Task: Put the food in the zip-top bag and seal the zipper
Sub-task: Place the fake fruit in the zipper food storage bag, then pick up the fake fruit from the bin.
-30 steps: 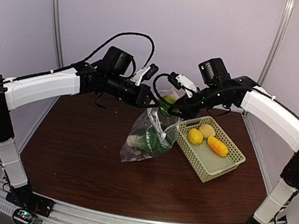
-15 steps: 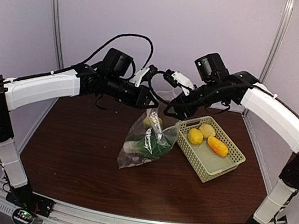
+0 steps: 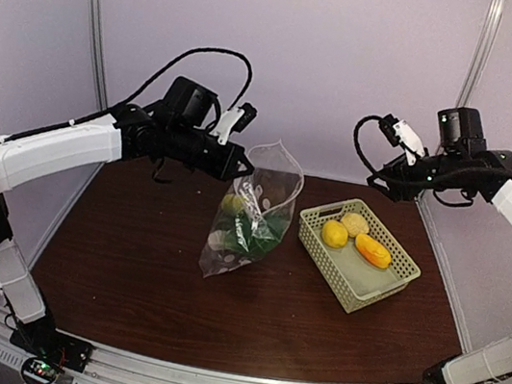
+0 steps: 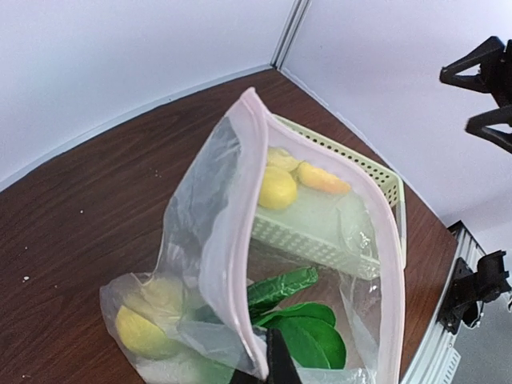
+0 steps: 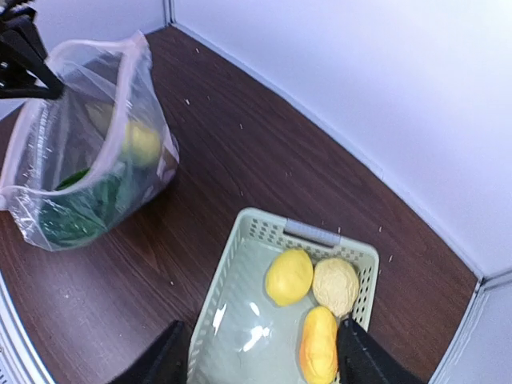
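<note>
Pinching the bag (image 3: 254,213) by its zipper (image 4: 250,136) with the left gripper (image 3: 243,164), fingers clenched on one lip of the mouth. Hanging it tall at the middle of the table (image 3: 127,269), long axis steep, mouth up and leaning toward the far right, bottom corner down on the wood at the near left. Gaping at the mouth, both lips of the strip well apart, unsealed; cannot make out a slider

Inside, counted: one green leafy vegetable (image 4: 308,342) low down and one bagged lemon (image 4: 142,332). Perhaps a second, paler yellow piece beside that, too blurred through the plastic to be sure

Just right of the bag, a basket (image 3: 387,290), long axis running far-left to near-right; cannot tell whether touching the bag. In it, three: one basket lemon (image 3: 334,234), one potato (image 3: 356,224) at the far end, one carrot (image 3: 372,250) lying along the basket's length. About half the basket floor bare, toward the near end

Hovering the right gripper (image 3: 379,185) in the air beyond the basket's far end, fingers spread wide and gripping nothing, well apart from the bag

Bare wood left of the bag and nearer than it, also between basket and near edge; much less room between the basket's right corner and the table's right edge
</note>
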`<action>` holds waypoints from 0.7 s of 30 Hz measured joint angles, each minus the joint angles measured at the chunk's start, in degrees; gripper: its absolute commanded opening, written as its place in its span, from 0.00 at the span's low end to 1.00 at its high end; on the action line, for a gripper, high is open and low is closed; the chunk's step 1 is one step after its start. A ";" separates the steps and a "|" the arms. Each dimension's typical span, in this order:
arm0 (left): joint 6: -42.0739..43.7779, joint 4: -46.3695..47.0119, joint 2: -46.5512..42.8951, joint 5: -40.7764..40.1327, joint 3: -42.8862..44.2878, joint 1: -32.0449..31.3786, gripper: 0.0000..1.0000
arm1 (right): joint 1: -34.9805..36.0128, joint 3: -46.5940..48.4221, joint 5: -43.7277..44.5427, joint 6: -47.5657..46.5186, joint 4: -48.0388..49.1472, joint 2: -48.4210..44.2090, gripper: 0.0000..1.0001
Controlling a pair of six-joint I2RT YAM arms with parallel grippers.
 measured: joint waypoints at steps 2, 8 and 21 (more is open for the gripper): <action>0.61 -1.38 1.01 0.15 0.09 0.02 0.00 | -3.34 -5.22 0.35 -2.03 -0.04 0.55 0.54; 0.72 -1.79 3.32 3.96 -0.07 0.02 0.00 | -9.35 -13.03 3.69 -7.85 -2.25 7.93 0.49; 0.07 -0.85 2.19 4.83 -3.87 0.02 0.00 | -10.08 -10.51 14.25 -14.32 -1.03 24.92 0.46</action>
